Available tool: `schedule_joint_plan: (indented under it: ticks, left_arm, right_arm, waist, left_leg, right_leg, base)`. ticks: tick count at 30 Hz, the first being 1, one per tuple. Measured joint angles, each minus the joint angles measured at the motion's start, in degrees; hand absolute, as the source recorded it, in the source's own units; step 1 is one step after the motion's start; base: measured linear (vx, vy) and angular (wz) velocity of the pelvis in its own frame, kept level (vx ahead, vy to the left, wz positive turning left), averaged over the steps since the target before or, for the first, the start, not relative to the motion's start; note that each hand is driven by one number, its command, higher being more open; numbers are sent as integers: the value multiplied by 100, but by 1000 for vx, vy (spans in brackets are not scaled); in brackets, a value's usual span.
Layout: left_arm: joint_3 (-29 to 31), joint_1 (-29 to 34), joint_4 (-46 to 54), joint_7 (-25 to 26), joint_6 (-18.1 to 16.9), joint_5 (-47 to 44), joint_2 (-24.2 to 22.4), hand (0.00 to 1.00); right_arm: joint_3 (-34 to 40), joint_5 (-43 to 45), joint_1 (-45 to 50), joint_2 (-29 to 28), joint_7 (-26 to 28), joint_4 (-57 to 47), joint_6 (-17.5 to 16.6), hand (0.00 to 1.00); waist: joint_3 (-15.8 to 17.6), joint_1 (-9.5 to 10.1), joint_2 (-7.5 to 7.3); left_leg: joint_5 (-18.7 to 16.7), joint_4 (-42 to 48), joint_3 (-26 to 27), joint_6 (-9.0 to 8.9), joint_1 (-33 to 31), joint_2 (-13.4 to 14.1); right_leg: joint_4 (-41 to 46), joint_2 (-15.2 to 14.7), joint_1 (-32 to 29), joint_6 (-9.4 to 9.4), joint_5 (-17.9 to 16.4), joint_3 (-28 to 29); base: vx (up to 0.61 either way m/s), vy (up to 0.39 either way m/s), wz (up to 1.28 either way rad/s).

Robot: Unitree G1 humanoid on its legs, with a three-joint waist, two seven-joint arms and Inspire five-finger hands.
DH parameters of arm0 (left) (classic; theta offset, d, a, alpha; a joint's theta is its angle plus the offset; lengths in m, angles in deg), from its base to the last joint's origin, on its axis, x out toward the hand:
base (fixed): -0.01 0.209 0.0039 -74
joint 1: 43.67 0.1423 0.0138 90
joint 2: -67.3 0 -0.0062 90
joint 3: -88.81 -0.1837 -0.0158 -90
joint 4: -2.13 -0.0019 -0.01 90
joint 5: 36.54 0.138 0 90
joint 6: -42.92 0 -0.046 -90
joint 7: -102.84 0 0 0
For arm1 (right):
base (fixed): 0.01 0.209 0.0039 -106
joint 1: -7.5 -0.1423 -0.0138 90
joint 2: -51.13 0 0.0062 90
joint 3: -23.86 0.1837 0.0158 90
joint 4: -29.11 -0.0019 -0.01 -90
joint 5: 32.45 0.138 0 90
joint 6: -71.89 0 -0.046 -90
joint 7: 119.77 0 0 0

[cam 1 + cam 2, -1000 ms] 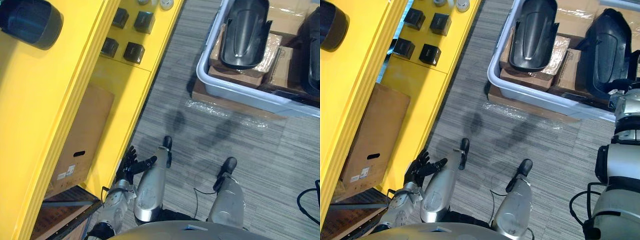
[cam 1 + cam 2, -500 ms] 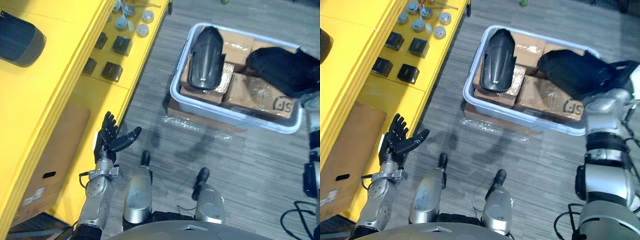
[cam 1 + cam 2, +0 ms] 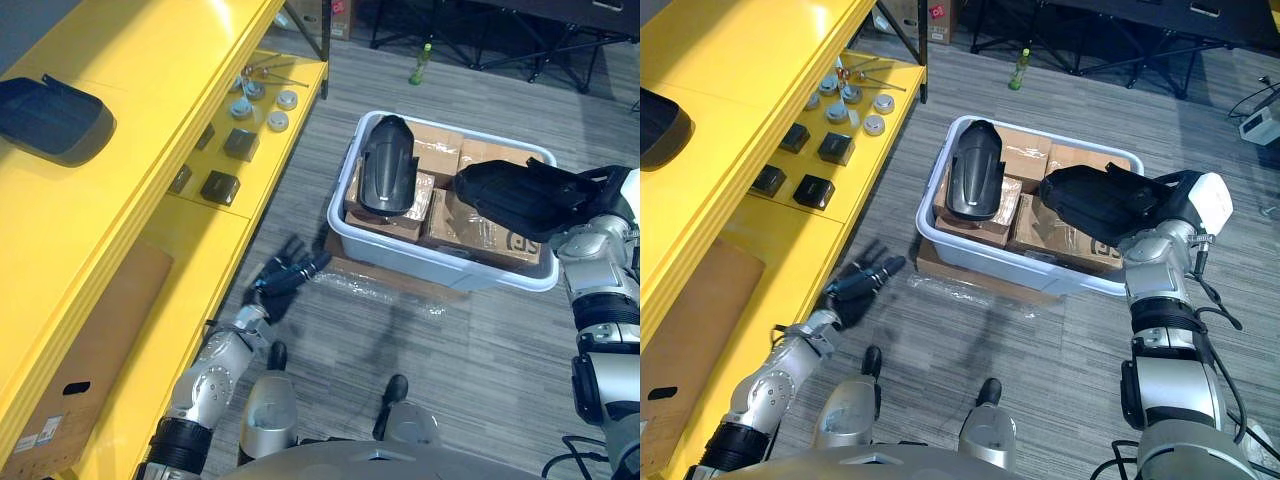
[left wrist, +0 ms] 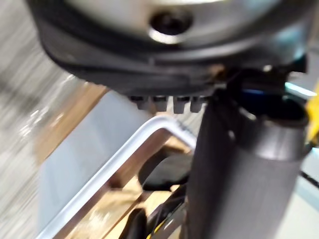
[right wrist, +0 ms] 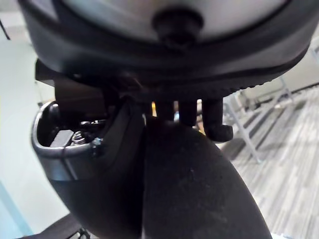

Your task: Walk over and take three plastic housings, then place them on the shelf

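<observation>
While right hand [image 3: 1180, 200] grips a housing [image 3: 1090, 205] over the bin [image 3: 420, 260], left hand [image 3: 285, 278] low beside shelf [image 3: 150, 180], fingers straight, second housing [image 3: 385, 175] in bin

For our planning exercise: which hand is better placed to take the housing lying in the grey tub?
Left. The left hand is open, empty, stretched toward the tub holding the lying housing. The right hand is full, gripping the other housing.
</observation>
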Motion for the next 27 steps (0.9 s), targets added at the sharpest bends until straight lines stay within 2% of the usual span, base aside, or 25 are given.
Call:
schedule_joint_plan:
  ticks: [2,6,9,13,18,21,23,25,27]
  left_arm:
    - [-287,-17,-280,-17,609,-796,24,100]
    - [-586,-130,-529,-4,1099,-1735,41,100]
    - [-617,-396,-570,15,1101,-2299,77,100]
    - [-683,-594,-591,24,1004,-2827,91,100]
    - [-1058,-648,-589,97,813,-3545,52,100]
    - [-1266,-727,-590,165,655,-3881,-51,100]
    - [-1356,-827,-590,183,570,-3910,-76,100]
    - [-1443,-921,-590,223,418,-3957,-133,100]
    - [-1463,-932,-590,246,273,-4091,-197,100]
  right_arm:
    - [-1,-4,-1,-47,-262,-191,-185,0]
    - [0,-233,-15,-46,-784,-545,-508,0]
    - [2,-234,-15,-46,-1057,-714,-584,0]
    - [-7,-417,-25,-46,-1217,-1093,-857,0]
    - [-121,-685,-12,-47,-1361,-1388,-1416,0]
    - [-136,-905,70,-51,-1529,-1616,-1929,0]
    - [-135,-980,169,-53,-1626,-1734,-2139,0]
    - [-141,-1156,376,-107,-1760,-1866,-2539,0]
    - [-149,-1349,480,-190,-1767,-2021,-2720,0]
  waist:
    - [-83,-53,-14]
    - [-179,-162,-51]
    - [-303,-242,-87]
    - [-356,-326,-87]
    - [-548,-448,-89]
    - [-637,-481,-88]
    - [-665,-491,-96]
    - [-806,-538,-102]
    - [-808,-601,-104]
  left_leg:
    - [93,-156,40,-36,42,45]
    - [261,-453,166,-117,222,136]
    - [330,-564,181,-120,270,148]
    - [373,-743,250,-114,439,143]
    - [471,-993,303,-117,621,133]
    - [532,-1148,375,-113,770,123]
    - [544,-1191,395,-117,834,123]
    - [592,-1301,409,-117,908,120]
    - [597,-1316,424,-117,992,119]
  right_leg:
    - [-86,60,-23,-25,-7,27]
    - [-124,152,-62,-65,26,130]
    - [-131,167,-68,-81,52,128]
    - [-145,165,-29,-82,70,187]
    - [-242,169,49,-65,80,195]
    - [-331,173,123,-33,100,242]
    - [-331,174,159,-33,100,261]
    - [-333,175,169,-32,100,266]
    - [-336,175,237,-30,99,272]
  base:
    - [-34,-41,-10]
    - [11,-43,-13]
    - [8,-12,-5]
    - [5,3,-7]
    - [5,-2,-3]
    - [4,1,-9]
    - [-4,1,-6]
    - [1,-1,-2]
    - [-10,-4,-6]
